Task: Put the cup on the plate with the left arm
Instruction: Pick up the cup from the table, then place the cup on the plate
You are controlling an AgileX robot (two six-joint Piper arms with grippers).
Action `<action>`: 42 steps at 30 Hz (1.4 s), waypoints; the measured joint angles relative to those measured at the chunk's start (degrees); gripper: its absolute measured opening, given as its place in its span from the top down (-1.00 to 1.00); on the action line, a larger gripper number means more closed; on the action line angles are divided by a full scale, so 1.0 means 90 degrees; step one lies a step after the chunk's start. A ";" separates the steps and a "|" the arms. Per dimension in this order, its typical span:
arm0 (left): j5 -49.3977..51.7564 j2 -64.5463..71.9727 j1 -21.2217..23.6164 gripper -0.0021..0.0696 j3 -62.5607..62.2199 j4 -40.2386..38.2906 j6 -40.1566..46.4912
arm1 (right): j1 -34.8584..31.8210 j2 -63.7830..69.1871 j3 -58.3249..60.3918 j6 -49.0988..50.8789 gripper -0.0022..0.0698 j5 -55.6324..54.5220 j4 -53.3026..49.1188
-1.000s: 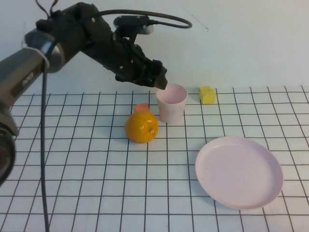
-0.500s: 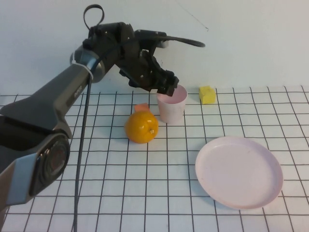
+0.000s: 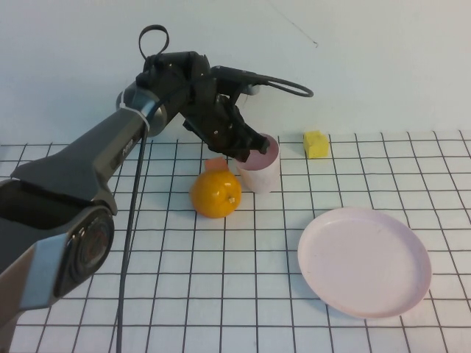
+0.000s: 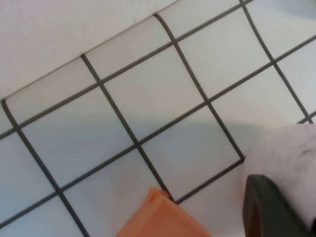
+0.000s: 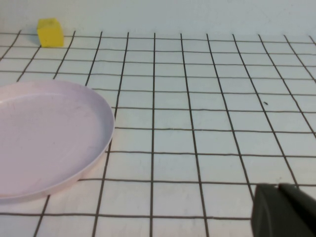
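Pink cup [image 3: 259,168] tilts, rim clamped by left tool [image 3: 254,147]; right tool [image 5: 284,212] unclear.

Except on the left arm, no text, label, brand, number or sign can be read anywhere in these views. The grid-marked table [image 3: 221,294], the cup [image 3: 261,165], the plate [image 3: 364,261], the orange [image 3: 215,193] and the yellow block [image 3: 316,144] are all plain, and the dark shell of the left arm [image 3: 88,169] at the left of the high view shows the name PIPER.
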 joint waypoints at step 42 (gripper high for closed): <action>0.1070 -0.0362 -0.2280 0.24 0.0187 0.0106 0.1013 | 0.0000 0.0000 0.0000 0.0000 0.95 0.0000 0.0000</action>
